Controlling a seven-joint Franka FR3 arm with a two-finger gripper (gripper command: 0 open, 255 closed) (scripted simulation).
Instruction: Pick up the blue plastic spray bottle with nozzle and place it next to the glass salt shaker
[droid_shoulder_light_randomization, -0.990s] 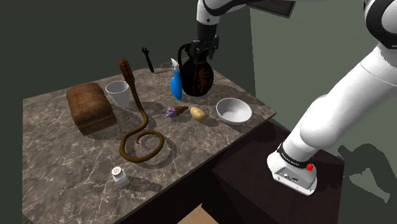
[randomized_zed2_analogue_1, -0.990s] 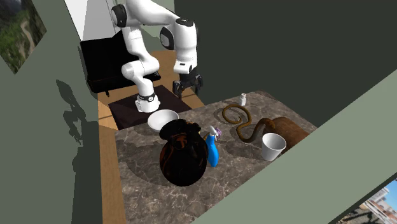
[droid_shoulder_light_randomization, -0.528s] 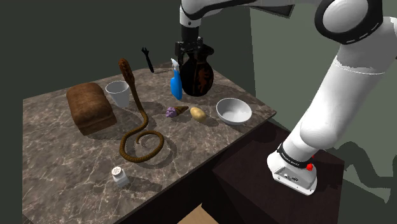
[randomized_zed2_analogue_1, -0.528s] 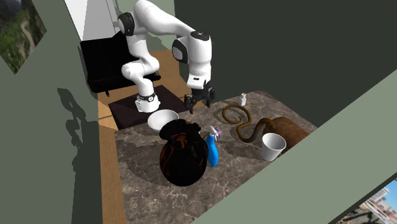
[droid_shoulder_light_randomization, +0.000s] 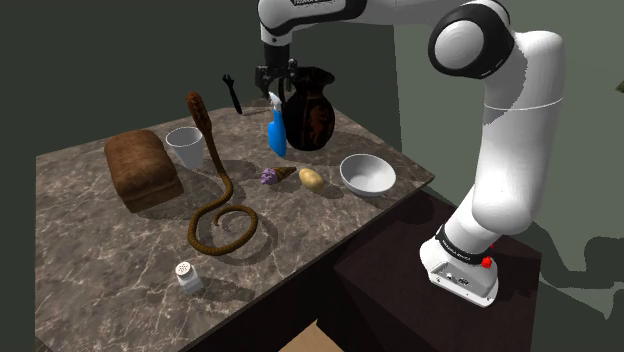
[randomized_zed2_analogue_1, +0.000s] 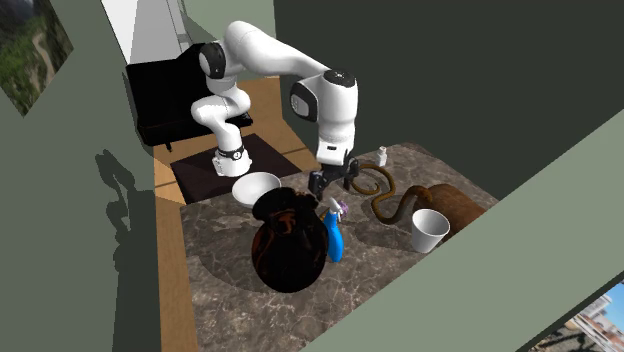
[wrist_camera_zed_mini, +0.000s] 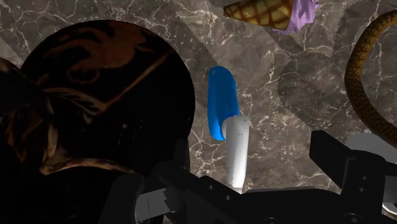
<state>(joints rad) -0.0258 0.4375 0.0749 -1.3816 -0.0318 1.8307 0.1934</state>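
Above the marbled tabletop (droid_shoulder_light_randomization: 100, 300) my gripper (droid_shoulder_light_randomization: 275, 82) hangs, jaws spread wide, over the blue spray bottle (droid_shoulder_light_randomization: 277, 132), which stands upright beside the dark vase (droid_shoulder_light_randomization: 310, 115), well apart from the salt shaker (droid_shoulder_light_randomization: 186, 276).

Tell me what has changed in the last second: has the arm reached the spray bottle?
The hand swung toward the shoulder view's left, from over the dark jug to just above the blue spray bottle, fingers open. Nothing is gripped yet. Bottle, jug and salt shaker stayed where they were.
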